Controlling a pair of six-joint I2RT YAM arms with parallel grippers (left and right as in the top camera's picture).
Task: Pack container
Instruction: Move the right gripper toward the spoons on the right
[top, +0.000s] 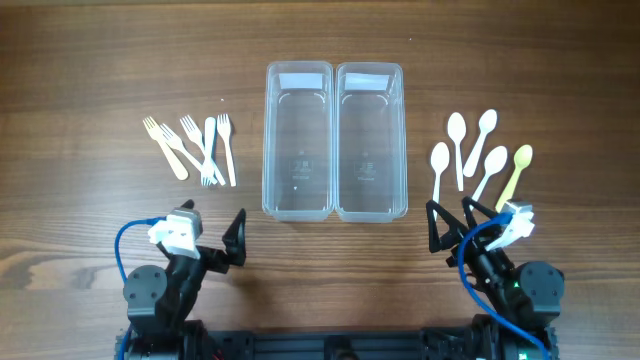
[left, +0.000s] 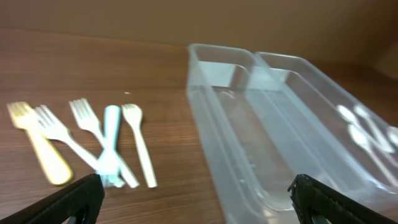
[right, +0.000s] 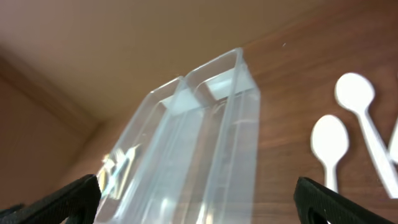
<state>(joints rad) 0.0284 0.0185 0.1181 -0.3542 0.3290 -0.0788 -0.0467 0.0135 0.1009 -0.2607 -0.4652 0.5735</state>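
Two empty clear plastic containers stand side by side mid-table, the left one (top: 267, 140) and the right one (top: 404, 140). Several plastic forks (top: 195, 148) lie left of them, mostly white, one cream, one pale blue. Several plastic spoons (top: 478, 152) lie to the right, white and one yellowish. My left gripper (top: 208, 248) is open and empty near the front edge, below the forks. My right gripper (top: 457, 224) is open and empty just below the spoons. The left wrist view shows the forks (left: 81, 143) and both containers (left: 214, 124). The right wrist view shows the containers (right: 245, 118) and two white spoons (right: 329, 140).
Both arm bases sit at the front edge of the wooden table (top: 100, 70). The yellowish spoon (top: 516, 172) lies closest to my right gripper's camera housing.
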